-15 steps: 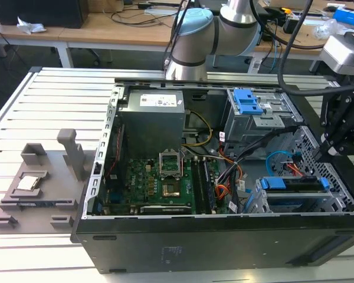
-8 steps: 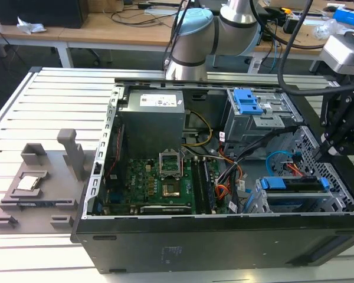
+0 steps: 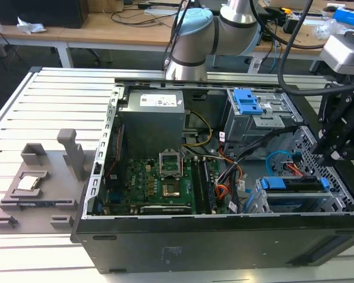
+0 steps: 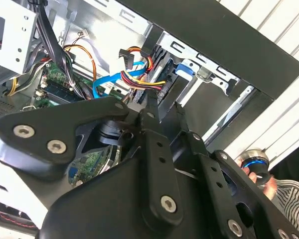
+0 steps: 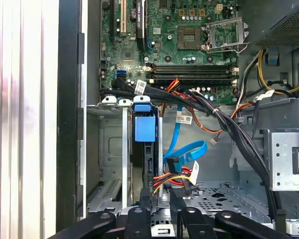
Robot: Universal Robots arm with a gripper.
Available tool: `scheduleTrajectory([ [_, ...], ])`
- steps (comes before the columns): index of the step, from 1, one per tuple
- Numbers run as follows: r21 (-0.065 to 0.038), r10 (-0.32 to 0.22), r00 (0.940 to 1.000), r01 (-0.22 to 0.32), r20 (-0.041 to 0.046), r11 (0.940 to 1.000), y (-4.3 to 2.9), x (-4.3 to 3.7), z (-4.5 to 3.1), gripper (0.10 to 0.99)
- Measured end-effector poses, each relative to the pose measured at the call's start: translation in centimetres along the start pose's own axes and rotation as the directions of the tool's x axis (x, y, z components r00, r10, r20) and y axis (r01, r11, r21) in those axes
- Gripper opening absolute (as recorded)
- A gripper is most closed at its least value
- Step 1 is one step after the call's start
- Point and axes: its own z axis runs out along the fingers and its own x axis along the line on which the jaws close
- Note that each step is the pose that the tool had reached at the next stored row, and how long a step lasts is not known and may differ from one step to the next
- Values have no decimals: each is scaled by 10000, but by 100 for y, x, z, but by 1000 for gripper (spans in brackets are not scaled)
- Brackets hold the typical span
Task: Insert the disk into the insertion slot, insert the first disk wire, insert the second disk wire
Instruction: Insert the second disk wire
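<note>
**Position.** The disk [image 5: 144,130] stands on edge in the insertion slot [image 5: 109,149], directly ahead of the gripper [image 5: 160,196]. Its blue carrier tab is at the end away from the gripper. The carrier appears fully home in the bay, so the disk-insertion step is judged done.

**Gripper state.** The gripper is part open; it cannot be determined whether it is gripping a connector.

**Wires.** The red, yellow and black power wires [image 5: 172,178] run to the near end of the disk, just beside the gripper. The blue data cable [image 5: 182,149] loops alongside them, and its connector is near the same end. Whether either connector is seated cannot be told.

**Hazards (assessment).**
- A connector pressed off-axis could jam or bend its contacts, because the loose wires give little guidance.
- Either loop could catch on the gripper and be dragged, since both lie so close to it.
- A hard push could shift the disk in its bay.

**Surroundings.**
- A black cable harness [image 5: 224,124] crosses between the gripper and the motherboard [image 5: 189,45], crowding the approach on that side.
- The taller grey cage [image 5: 284,149] stands near one flank of the gripper.
- The case wall [image 5: 70,124] runs beyond the slot on the other flank, so lateral room is limited.
- A person's hand [image 4: 268,183] is outside that wall.
</note>
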Motion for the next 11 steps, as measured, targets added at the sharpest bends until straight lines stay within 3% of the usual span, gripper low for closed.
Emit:
scheduleTrajectory([
  [1, 0, -14, 10000, 14, 0, 10000, 0, 0, 0, 302],
  [3, 6, -689, 9976, 689, -37, 9976, 0, -3, 5, 302],
  [6, 10, -1615, 9868, 1616, -93, 9869, 0, -6, 11, 302],
  [8, 10, -1780, 9840, 1780, -102, 9840, 1, -28, 11, 302],
  [11, 11, -1907, 9816, 1907, -108, 9816, 49, -150, 21, 302],
])
